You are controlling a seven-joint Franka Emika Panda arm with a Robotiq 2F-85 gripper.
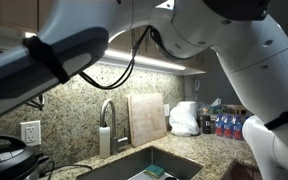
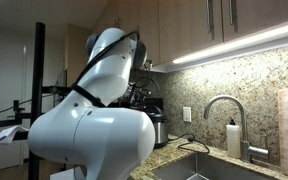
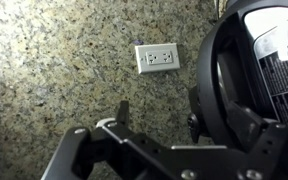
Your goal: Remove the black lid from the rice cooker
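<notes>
In the wrist view the black lid (image 3: 222, 75) fills the right side as a big round dark disc, with the rice cooker's grey and white parts (image 3: 279, 55) showing behind it. My gripper (image 3: 159, 118) is open. One fingertip stands free in front of the granite wall. The other is close against the lid's left edge, and I cannot tell whether they touch. Wall and the cooker's dark rim and side knob show between the fingers. The rice cooker also shows in both exterior views, at the bottom left (image 1: 4, 155) and behind the arm (image 2: 157, 127). The arm hides the gripper there.
A white wall outlet (image 3: 155, 57) sits on the granite backsplash (image 3: 54, 70). A steel sink (image 1: 149, 165), a faucet (image 1: 108, 112), a tan cutting board (image 1: 147, 118), a white bag (image 1: 185, 118) and bottles (image 1: 224, 125) lie along the counter.
</notes>
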